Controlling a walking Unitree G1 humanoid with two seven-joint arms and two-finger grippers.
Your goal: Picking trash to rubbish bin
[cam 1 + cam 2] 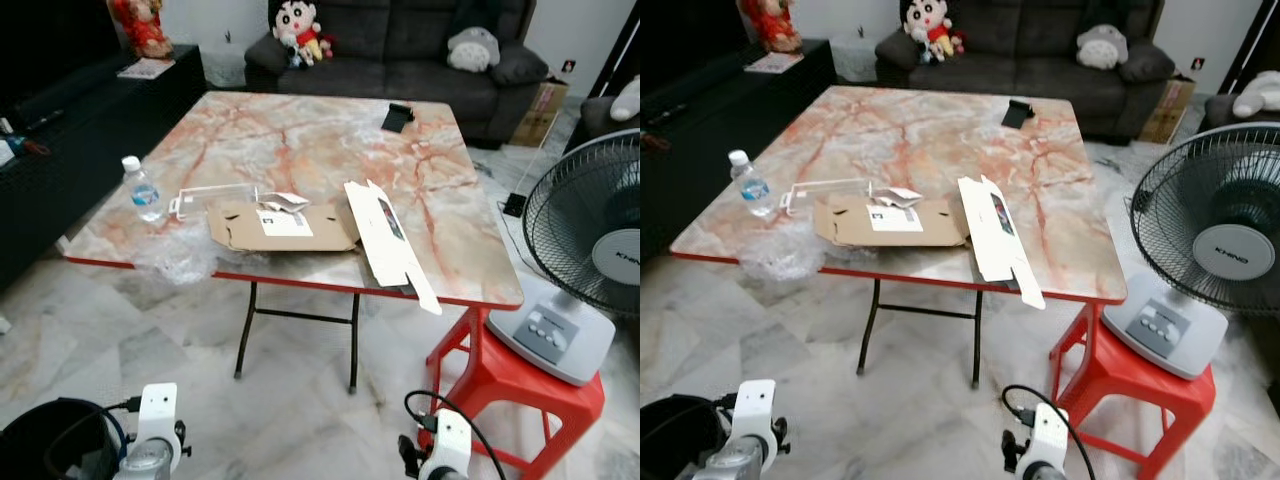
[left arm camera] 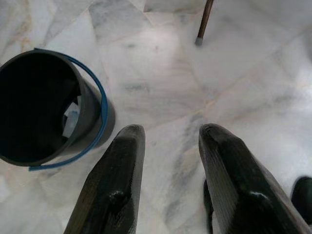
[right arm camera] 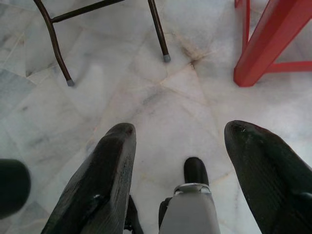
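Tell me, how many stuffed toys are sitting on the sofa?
2 on the sofa: a cartoon boy doll at its left end and a grey round plush toward its right end. More may be hidden beyond the picture's edge.

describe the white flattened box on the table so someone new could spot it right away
Start at the marble-patterned table with the red edge. On its near side, right of the brown cardboard, lies the white flattened box. It is long and narrow, and its near end sticks out over the table's edge.
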